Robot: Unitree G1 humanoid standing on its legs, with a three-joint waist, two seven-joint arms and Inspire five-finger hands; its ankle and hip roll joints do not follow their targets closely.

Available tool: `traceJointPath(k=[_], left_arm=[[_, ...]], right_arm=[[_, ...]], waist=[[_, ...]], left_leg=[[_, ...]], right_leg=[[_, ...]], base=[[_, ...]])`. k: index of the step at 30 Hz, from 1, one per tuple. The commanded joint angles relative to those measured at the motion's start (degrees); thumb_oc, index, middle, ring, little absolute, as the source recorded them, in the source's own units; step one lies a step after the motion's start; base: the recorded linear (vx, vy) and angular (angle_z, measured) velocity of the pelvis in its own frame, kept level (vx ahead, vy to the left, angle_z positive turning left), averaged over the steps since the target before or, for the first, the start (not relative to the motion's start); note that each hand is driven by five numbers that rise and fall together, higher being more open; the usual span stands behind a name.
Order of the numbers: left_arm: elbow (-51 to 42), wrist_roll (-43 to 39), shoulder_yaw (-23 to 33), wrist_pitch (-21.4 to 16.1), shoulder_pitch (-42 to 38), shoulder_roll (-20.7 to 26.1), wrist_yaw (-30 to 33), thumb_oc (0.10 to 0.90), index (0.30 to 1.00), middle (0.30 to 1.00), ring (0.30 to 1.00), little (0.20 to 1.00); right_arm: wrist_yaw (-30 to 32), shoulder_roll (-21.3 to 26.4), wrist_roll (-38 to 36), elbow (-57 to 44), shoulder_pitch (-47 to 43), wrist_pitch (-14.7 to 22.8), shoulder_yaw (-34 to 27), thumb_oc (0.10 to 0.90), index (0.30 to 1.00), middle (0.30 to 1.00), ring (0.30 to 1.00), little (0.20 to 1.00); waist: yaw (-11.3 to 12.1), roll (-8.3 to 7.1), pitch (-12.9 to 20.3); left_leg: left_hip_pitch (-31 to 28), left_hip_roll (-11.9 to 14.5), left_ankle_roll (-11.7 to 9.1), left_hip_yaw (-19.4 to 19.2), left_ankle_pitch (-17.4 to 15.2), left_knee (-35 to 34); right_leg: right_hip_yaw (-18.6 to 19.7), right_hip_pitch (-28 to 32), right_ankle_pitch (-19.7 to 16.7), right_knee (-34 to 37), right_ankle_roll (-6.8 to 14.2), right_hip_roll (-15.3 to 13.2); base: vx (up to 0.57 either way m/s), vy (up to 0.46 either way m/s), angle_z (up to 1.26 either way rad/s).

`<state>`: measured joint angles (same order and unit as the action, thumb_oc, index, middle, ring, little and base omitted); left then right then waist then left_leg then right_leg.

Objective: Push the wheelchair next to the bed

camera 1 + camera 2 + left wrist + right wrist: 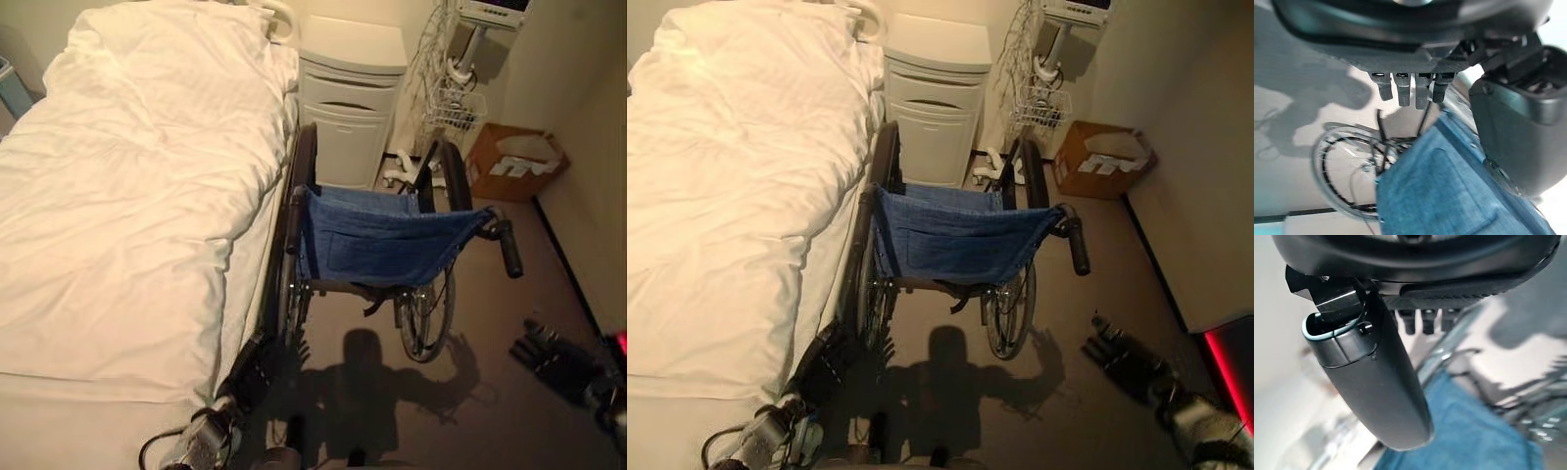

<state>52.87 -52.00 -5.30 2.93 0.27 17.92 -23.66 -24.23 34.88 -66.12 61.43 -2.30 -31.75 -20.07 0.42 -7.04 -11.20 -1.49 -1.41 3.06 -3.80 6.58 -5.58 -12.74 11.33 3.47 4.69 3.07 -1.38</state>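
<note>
Wheelchair (377, 245) stands just beside bed (127, 196), on its right, backrest toward camera. Cabinet (348, 93) behind wheelchair, at bed's head. Wire basket (456, 106) right of cabinet; cardboard box (514, 162) further right, by the wall

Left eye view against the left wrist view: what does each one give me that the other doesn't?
Left eye view alone: the white-sheeted bed, white bedside cabinet, brown cardboard box, and both hands open, left hand behind the chair, right hand apart from the black push handle. Left wrist view alone: the spoked wheel close up. Both: the wheelchair's blue fabric backrest.
</note>
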Motion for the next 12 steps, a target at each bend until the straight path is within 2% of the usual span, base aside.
traceJointPath(k=[1,3,4,6,7,8,12], left_arm=[[-0.5,5.5,0.7,-2.9,-2.4,-2.6,-5.1,0.800,0.900,0.900,0.900,0.900],[1.0,7.9,0.7,-3.9,-2.2,-3.7,-4.2,0.800,0.900,0.900,0.900,0.900],[1.5,9.2,0.7,-4.1,-2.3,-4.0,-4.4,0.800,0.900,0.900,0.900,0.900],[2.7,11.4,0.4,-4.7,-2.4,-4.4,-5.7,0.800,0.900,0.900,0.900,0.900],[3.3,13.3,-0.9,-6.0,-2.4,-5.7,-5.5,0.800,0.900,0.900,0.900,0.900],[3.5,14.3,-1.4,-7.0,-2.5,-6.4,-5.2,0.800,0.900,0.900,0.900,0.900],[4.2,17.0,-4.5,-10.1,-2.6,-9.1,-2.9,0.800,0.900,0.900,0.900,0.900]], right_arm=[[-10.9,-0.2,-1.8,1.3,-3.6,1.3,0.4,0.800,0.900,0.900,0.900,0.900],[-14.4,-6.2,3.9,3.6,-2.3,4.4,3.8,0.800,0.900,0.900,0.900,0.900],[-15.1,-8.5,4.5,4.4,-2.1,5.6,5.0,0.800,0.900,0.900,0.900,0.900],[-14.9,-11.4,3.3,5.7,-2.1,7.7,6.7,0.800,0.900,0.900,0.900,0.900],[-13.0,-16.0,1.4,6.4,-2.1,12.4,9.2,0.800,0.900,0.900,0.900,0.900],[-11.8,-18.0,1.6,6.4,-2.1,15.0,10.2,0.800,0.900,0.900,0.900,0.900],[-10.6,-25.0,-3.7,4.6,-2.3,20.3,14.6,0.800,0.900,0.900,0.900,0.900]], waist=[[1.4,1.95,3.1],[1.6,2.44,3.0],[1.6,2.59,3.0],[1.7,2.79,3.1],[1.8,3.30,3.2],[1.8,3.62,3.3],[1.2,5.46,3.3]], left_leg=[[-4.5,1.5,-1.7,-2.5,-9.2,2.6],[-4.2,1.3,-1.5,-2.3,-9.3,3.0],[-4.2,1.2,-1.4,-2.2,-9.4,3.1],[-4.1,1.0,-1.2,-2.0,-9.5,3.3],[-4.1,0.8,-1.1,-1.9,-9.5,3.3],[-4.1,0.7,-1.1,-1.8,-9.5,3.3],[-4.2,0.2,-0.9,-1.2,-9.6,3.7]], right_leg=[[1.3,-7.8,-2.1,-8.3,3.5,-1.5],[1.4,-8.1,-2.0,-8.4,3.4,-1.5],[1.4,-8.1,-2.0,-8.4,3.4,-1.5],[1.4,-8.2,-2.0,-8.4,3.3,-1.5],[1.3,-8.1,-2.0,-8.4,3.2,-1.6],[1.4,-8.1,-1.9,-8.3,3.2,-1.6],[1.8,-8.1,-1.6,-8.6,2.8,-1.7]], base=[[-0.02,-0.040,0.00],[0.00,0.000,0.00],[0.00,0.000,0.00],[0.00,0.000,0.00],[0.01,0.030,-0.01],[0.01,0.056,0.00],[0.01,0.087,0.00]])
